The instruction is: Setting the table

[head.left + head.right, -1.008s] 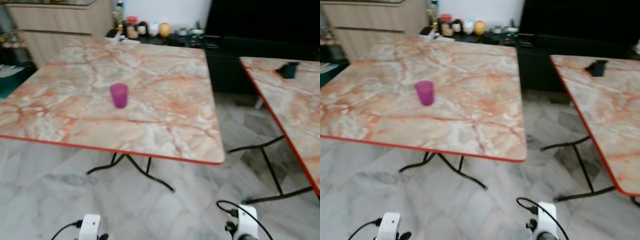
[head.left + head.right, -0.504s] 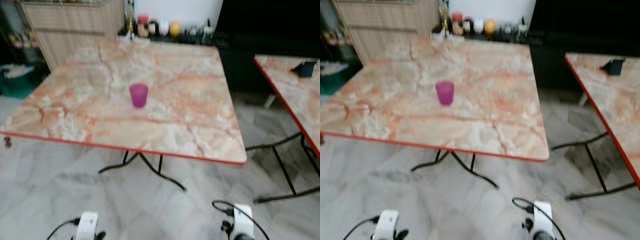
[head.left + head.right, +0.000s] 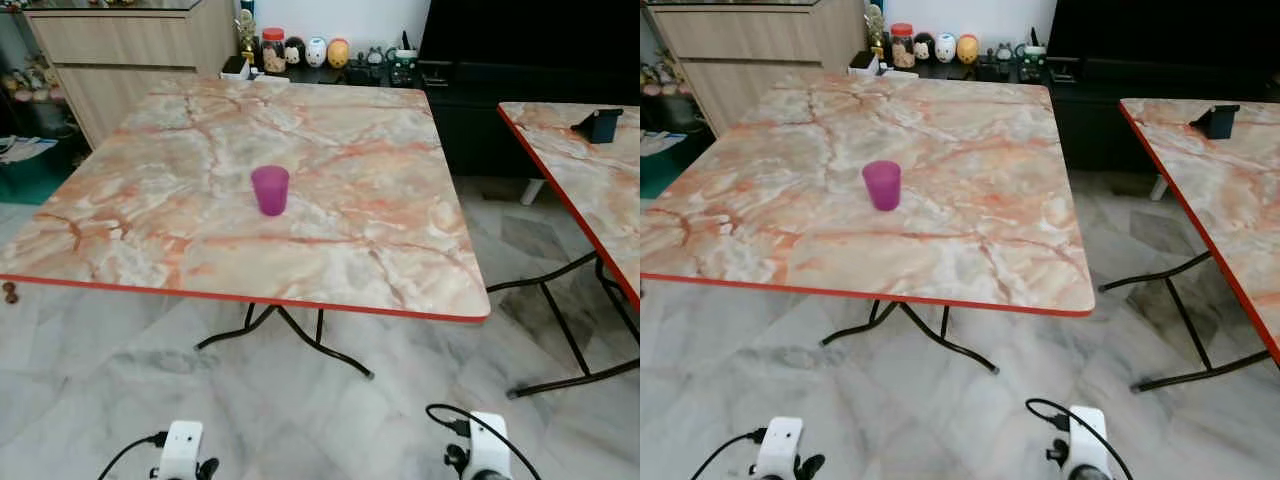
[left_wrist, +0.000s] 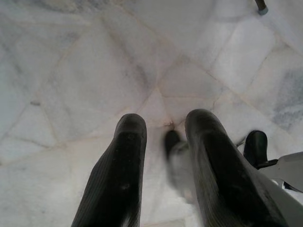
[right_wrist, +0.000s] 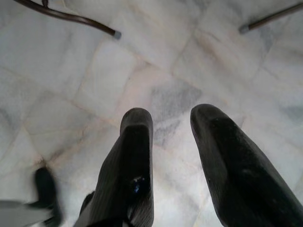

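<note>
A purple plastic cup (image 3: 270, 190) stands upright near the middle of a marble-patterned folding table (image 3: 150, 240) with a red edge. Both arms hang low in front of the table, their wrists at the bottom of the eye views. In the left wrist view my left gripper (image 4: 163, 124) is open over the pale floor tiles, nothing between its fingers. In the right wrist view my right gripper (image 5: 170, 118) is open too, pointing down at the floor and empty.
A second marble table (image 3: 590, 180) stands to the right with a dark holder (image 3: 598, 125) on it. Behind are a wooden cabinet (image 3: 120, 50), a dark low unit (image 3: 520, 80) and a row of jars and figurines (image 3: 300, 52). Black table legs (image 3: 300, 340) cross underneath.
The whole picture has shifted and sharpened as the camera moved; the table and cup now sit slightly further left than half a second ago. Nothing on the table has moved.
</note>
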You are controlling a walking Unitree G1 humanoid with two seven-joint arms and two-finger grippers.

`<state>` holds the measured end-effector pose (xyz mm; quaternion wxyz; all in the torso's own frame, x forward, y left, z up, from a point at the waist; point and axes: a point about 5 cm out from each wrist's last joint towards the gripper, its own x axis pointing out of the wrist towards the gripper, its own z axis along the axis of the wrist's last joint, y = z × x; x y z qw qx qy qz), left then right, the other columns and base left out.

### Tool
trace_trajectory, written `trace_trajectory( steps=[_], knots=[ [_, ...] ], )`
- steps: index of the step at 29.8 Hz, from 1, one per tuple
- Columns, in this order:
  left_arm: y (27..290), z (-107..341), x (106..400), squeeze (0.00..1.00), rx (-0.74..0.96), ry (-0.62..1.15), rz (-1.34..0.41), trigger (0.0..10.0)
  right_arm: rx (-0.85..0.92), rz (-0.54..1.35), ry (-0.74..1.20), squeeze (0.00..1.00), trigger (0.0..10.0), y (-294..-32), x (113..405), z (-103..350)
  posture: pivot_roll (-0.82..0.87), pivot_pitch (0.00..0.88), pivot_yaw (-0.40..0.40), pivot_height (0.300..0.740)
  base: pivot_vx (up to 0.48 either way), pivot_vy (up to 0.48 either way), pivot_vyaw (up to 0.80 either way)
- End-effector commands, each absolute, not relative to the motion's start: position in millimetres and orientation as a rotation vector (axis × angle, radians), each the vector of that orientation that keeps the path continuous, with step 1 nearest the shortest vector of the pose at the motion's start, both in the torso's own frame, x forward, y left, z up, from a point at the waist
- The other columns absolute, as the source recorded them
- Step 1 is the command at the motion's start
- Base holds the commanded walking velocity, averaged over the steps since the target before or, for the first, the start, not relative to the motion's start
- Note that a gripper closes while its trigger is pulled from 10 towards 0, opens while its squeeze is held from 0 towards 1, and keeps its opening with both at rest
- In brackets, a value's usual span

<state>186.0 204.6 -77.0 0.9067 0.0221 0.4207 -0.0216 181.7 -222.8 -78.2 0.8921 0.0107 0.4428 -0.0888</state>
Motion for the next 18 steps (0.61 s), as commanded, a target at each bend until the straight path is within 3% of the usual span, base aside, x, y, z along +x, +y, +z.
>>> trace_trajectory(
  steps=[1,9,18],
  knots=[
    [208.9,-78.6,181.6,0.00,0.049,0.888,-0.036,10.0,0.026,-0.164,0.926,0.00,10.0,-216.9,181.4,-79.7,0.09,0.000,-0.024,0.727,0.000,0.356,0.00],
    [208.9,-80.0,179.1,0.00,0.049,0.900,-0.037,10.0,0.022,-0.160,0.931,0.00,10.0,-216.6,181.2,-80.0,0.09,0.000,-0.025,0.727,0.000,0.314,0.00],
    [208.5,-80.7,177.3,0.00,0.053,0.901,-0.043,10.0,0.023,-0.157,0.933,0.00,10.0,-215.7,180.5,-80.5,0.09,0.000,-0.026,0.727,0.000,0.000,0.00]
  ],
)
